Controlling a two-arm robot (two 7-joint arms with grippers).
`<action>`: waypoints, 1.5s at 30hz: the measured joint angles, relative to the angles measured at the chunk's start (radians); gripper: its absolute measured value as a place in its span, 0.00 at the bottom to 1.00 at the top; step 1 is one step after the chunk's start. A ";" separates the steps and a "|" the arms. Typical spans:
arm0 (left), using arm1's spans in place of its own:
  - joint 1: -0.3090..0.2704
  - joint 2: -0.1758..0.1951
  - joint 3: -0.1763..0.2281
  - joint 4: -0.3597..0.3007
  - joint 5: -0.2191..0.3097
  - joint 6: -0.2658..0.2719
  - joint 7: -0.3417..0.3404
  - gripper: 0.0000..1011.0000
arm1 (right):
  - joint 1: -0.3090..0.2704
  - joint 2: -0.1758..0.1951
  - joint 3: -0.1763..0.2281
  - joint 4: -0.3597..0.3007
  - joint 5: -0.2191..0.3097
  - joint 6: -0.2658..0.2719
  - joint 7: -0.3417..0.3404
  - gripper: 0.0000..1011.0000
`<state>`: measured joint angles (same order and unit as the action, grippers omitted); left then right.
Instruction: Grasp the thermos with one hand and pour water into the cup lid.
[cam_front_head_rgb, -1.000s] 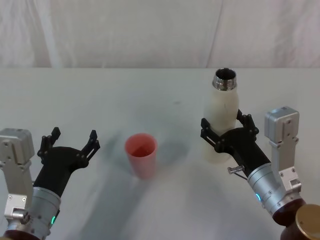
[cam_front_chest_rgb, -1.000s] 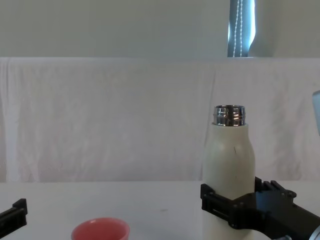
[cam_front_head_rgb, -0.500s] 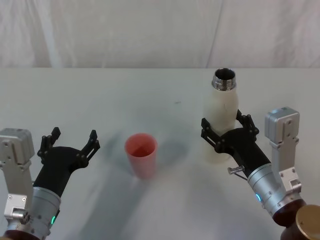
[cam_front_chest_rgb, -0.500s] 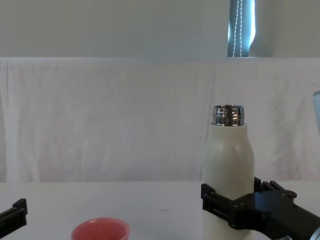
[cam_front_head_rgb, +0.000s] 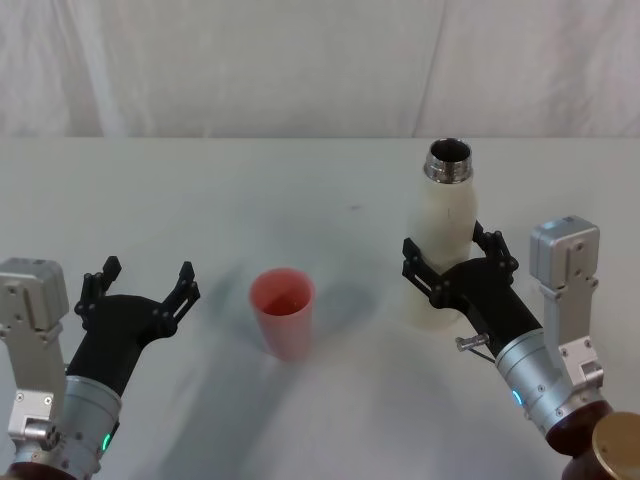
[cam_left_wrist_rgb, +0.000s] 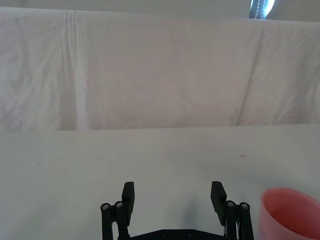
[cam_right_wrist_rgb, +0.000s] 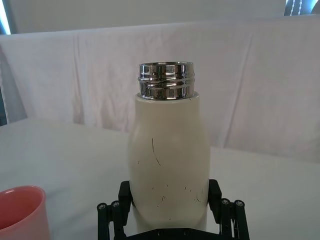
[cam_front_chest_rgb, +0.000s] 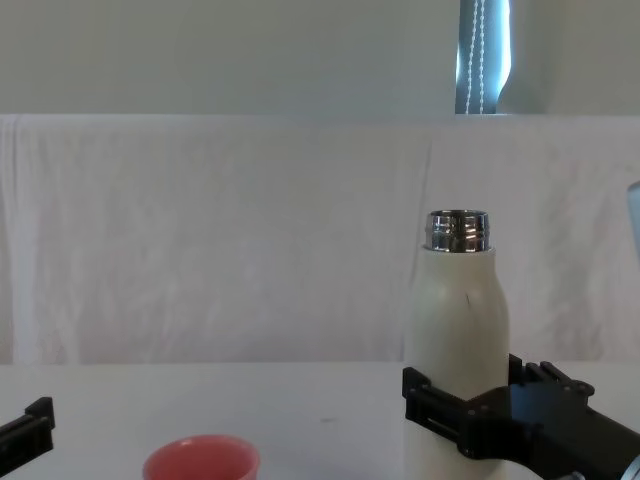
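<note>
The right end effector (cam_front_head_rgb: 458, 262) clamps the thermos (cam_front_head_rgb: 443, 235) around the middle of its smooth, stiff, probably heavy body; the left end effector (cam_front_head_rgb: 140, 285) idles, fingers apart.

We read no text, labels, brands, numbers or signs anywhere: the thermos (cam_right_wrist_rgb: 167, 170) carries only thin dark scratch marks, no lettering, and the cup lid (cam_front_head_rgb: 283, 310) is plain pink
</note>
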<state>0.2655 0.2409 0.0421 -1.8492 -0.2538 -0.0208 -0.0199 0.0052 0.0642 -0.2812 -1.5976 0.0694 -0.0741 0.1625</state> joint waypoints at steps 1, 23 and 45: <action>0.000 0.000 0.000 0.000 0.000 0.000 0.000 0.99 | 0.000 0.001 0.000 -0.001 0.000 -0.006 0.000 0.94; 0.000 0.000 0.000 0.000 0.000 0.000 0.000 0.99 | 0.033 0.041 -0.015 -0.022 0.004 -0.106 0.052 0.94; 0.000 0.000 0.000 0.000 0.000 0.000 0.000 0.99 | 0.112 0.117 -0.063 -0.026 -0.257 -0.125 -0.008 0.94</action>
<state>0.2655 0.2409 0.0421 -1.8492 -0.2538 -0.0207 -0.0199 0.1176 0.1811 -0.3441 -1.6232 -0.1877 -0.1995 0.1549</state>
